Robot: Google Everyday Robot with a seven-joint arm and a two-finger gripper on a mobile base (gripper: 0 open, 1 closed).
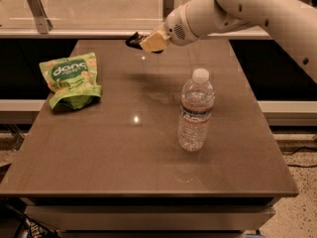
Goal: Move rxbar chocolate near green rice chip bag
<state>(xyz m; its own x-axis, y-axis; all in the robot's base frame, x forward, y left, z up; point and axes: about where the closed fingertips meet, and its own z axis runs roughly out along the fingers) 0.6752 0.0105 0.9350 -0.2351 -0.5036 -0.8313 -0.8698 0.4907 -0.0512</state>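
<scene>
The green rice chip bag point(72, 79) lies on the left side of the brown table point(124, 157), with white "danc" lettering facing up. My gripper point(142, 42) hangs above the table's far middle, to the right of the bag and well apart from it. It is shut on a small black flat thing, the rxbar chocolate point(132, 38), which sticks out to the left of the tan fingers point(152, 41). The bar is held in the air above the table.
A clear plastic water bottle point(195, 110) with a white cap stands upright right of the table's centre. A glass rail with metal posts point(168, 1) runs behind the table. The white arm point(257, 9) reaches in from the upper right.
</scene>
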